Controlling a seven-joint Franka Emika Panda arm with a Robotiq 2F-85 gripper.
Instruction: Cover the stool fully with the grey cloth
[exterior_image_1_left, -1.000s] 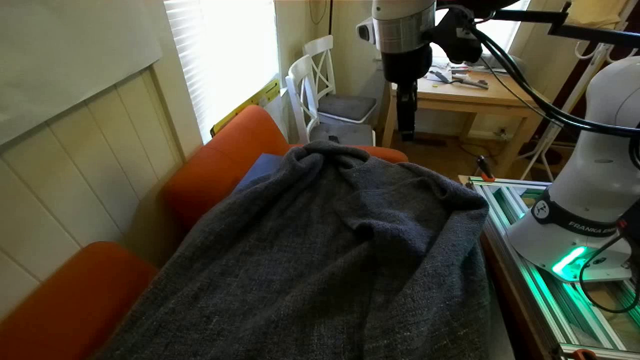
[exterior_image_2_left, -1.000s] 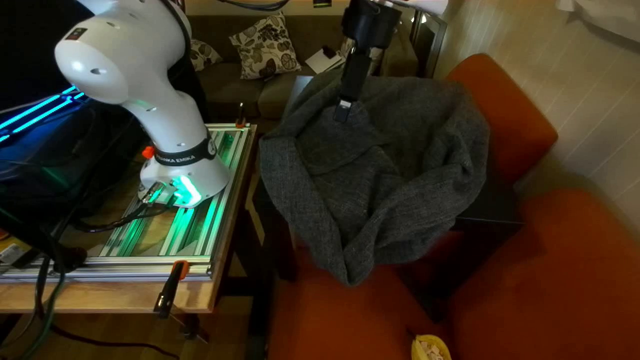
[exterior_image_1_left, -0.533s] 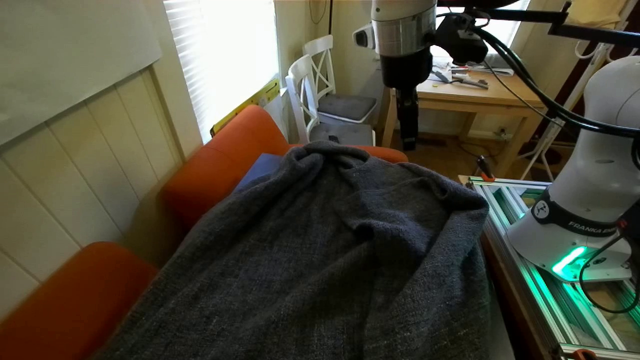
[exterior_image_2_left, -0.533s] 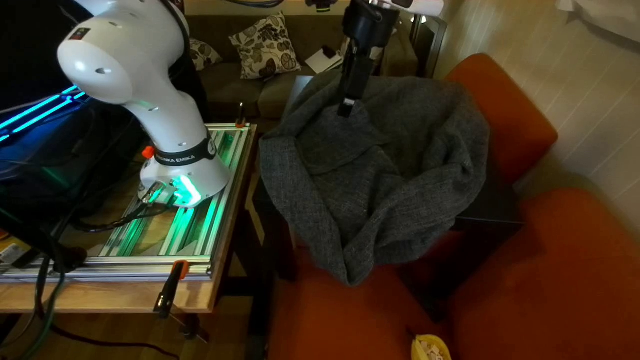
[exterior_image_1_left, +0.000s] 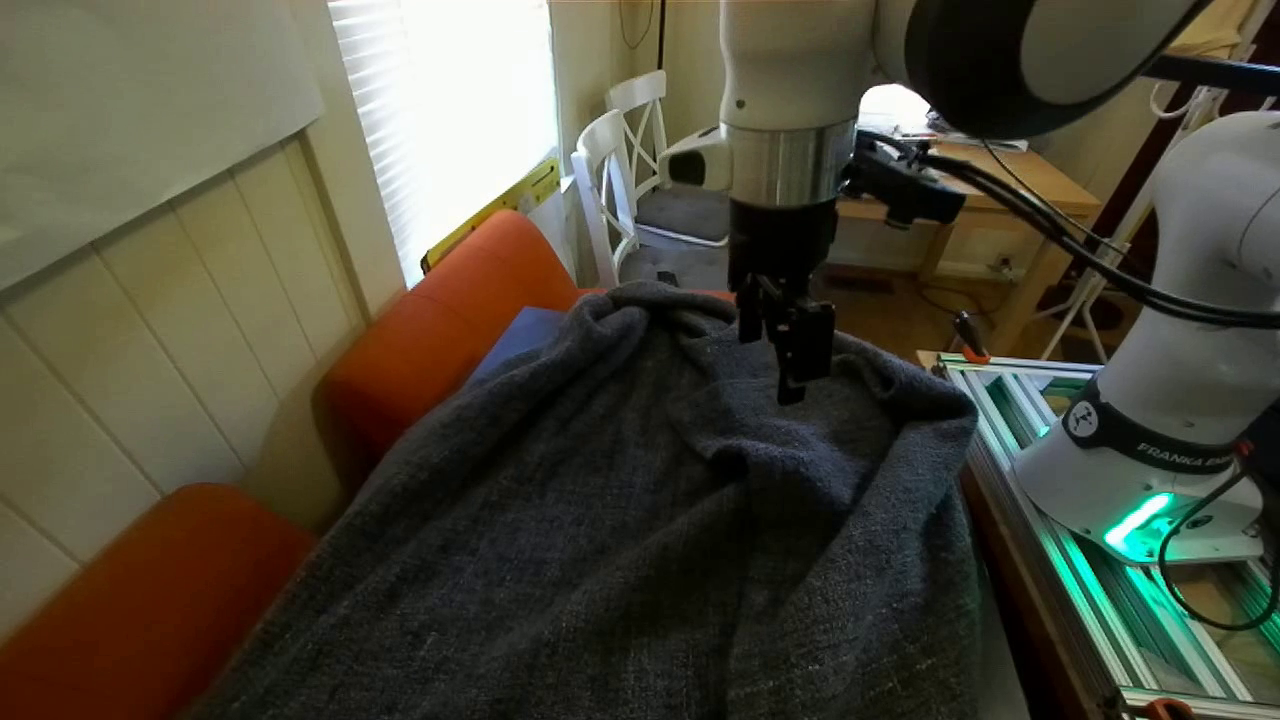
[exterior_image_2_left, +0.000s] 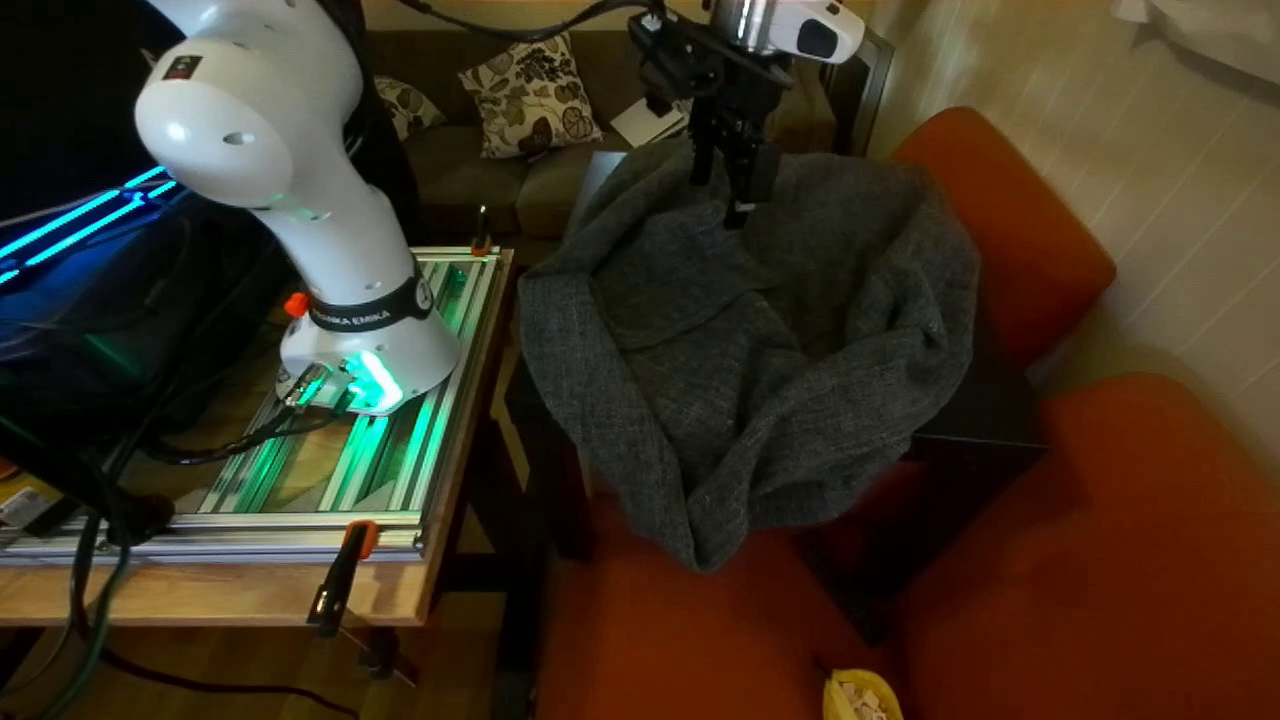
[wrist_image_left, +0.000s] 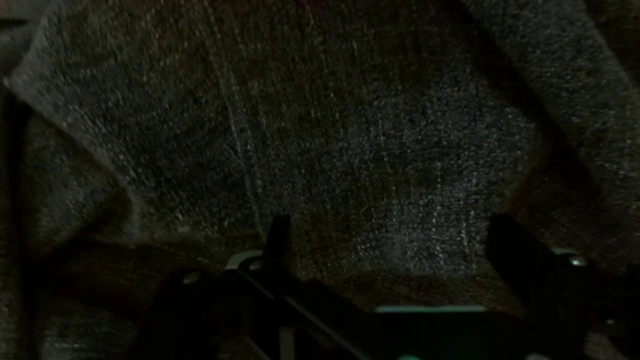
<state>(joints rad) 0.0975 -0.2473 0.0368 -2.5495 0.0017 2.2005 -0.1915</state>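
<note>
The grey cloth (exterior_image_1_left: 600, 520) is a large dark woven blanket, rumpled and folded. In an exterior view the cloth (exterior_image_2_left: 820, 450) is heaped over a dark flat-topped piece, seemingly the stool (exterior_image_2_left: 985, 438), whose corner shows bare. A blue-grey flat patch (exterior_image_1_left: 525, 335) shows past the cloth's edge. My gripper (exterior_image_1_left: 768, 365) points down over the cloth's far part; it also shows in an exterior view (exterior_image_2_left: 720, 200). In the wrist view the gripper (wrist_image_left: 390, 220) has its fingers wide apart, with nothing held and cloth (wrist_image_left: 300, 125) beneath. Contact with the cloth cannot be told.
Orange cushioned seating (exterior_image_2_left: 1010, 240) stands around the cloth, against the wall. The robot base stands on a metal-framed wooden table (exterior_image_2_left: 240, 595) with a clamp (exterior_image_2_left: 343, 580). A yellow bowl (exterior_image_2_left: 862, 695) lies on the orange seat. White chairs (exterior_image_1_left: 605, 170) stand behind.
My gripper has come lower over the cloth and turned, so that two separate fingers now show in both exterior views. The cloth has not visibly moved.
</note>
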